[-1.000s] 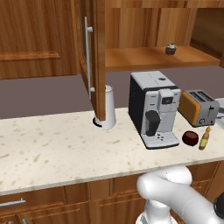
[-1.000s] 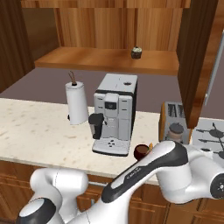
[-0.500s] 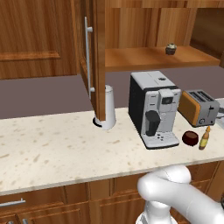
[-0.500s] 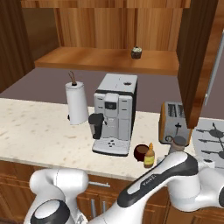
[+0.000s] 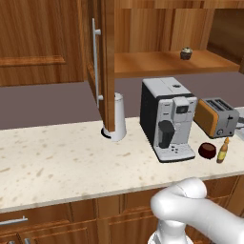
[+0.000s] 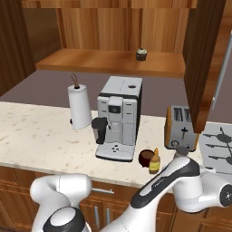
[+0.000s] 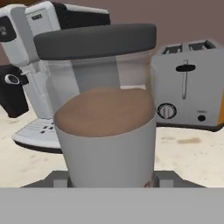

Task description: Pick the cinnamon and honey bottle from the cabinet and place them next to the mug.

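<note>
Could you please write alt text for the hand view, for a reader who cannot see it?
A clear shaker of brown cinnamon with a dark grey lid sits very close in the foreground, gripped in the shut tool. Behind it on the speckled counter stand a white coffee machine on the left and a silver toaster on the right.

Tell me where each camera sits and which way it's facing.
Left base view: behind the arm's left, facing forward-down at coffee machine, mug, honey bottle; arm at lower right.
Right base view: behind its right, same counter; arm crosses the bottom.
Hand view: on the hand, along the gripper, at the cinnamon it grips.
Shared: coffee machine, toaster.
</note>
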Available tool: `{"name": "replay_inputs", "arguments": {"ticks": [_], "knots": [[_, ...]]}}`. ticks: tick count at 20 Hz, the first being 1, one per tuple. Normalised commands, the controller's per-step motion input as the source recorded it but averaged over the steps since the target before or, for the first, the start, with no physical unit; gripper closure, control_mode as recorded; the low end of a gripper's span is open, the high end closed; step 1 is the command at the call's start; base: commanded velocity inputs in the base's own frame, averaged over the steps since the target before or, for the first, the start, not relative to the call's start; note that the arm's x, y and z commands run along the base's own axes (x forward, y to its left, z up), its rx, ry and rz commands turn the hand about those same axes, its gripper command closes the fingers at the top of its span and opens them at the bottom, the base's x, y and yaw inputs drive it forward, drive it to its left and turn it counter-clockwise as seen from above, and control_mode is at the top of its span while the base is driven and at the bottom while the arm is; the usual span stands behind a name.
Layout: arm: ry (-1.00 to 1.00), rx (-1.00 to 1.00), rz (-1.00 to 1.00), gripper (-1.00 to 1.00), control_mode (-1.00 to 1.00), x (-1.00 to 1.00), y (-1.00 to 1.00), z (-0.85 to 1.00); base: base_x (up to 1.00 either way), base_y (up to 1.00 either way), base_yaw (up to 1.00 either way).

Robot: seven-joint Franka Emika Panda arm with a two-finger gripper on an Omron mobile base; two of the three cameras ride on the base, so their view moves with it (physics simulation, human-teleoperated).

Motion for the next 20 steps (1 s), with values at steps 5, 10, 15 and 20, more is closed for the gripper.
{"name": "replay_inputs", "arguments": {"ticks": [5, 10, 15, 20], "knots": [[0.00, -0.01, 0.00, 1.00, -1.00, 0.33, 0.00, -0.45, 0.00, 0.00, 0.00], [0.00, -0.02, 0.00, 1.00, -1.00, 0.51, 0.00, -0.44, 0.00, 0.00, 0.00], [0.00, -0.03, 0.00, 1.00, -1.00, 0.61, 0.00, -0.34, 0.00, 0.00, 0.00], [0.00, 0.00, 0.00, 1.00, -1.00, 0.21, -0.14, -0.12, 0.00, 0.00, 0.00]]}}
